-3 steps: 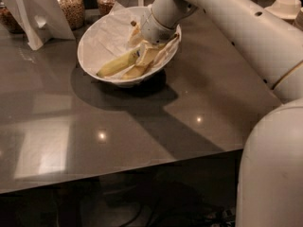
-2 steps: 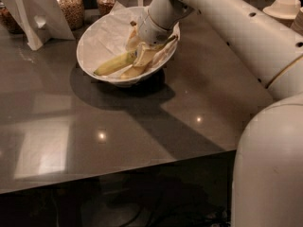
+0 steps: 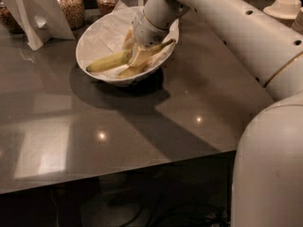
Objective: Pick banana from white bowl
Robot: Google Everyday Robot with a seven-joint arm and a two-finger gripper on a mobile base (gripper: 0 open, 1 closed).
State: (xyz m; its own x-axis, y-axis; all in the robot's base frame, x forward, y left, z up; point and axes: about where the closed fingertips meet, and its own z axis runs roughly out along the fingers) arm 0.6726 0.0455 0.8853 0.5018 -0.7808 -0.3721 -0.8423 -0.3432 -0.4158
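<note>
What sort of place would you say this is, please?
Probably an office snack counter: snack jars, stacked bowls, and a grey countertop where the claw sits in a white bowl at a banana.

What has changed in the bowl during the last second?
The arm moved a little sideways, and the tool went with it, staying at the middle of the banana. The banana's free tip shifted slightly up and to the left. The bowl, the jars and the table stayed as they were.
</note>
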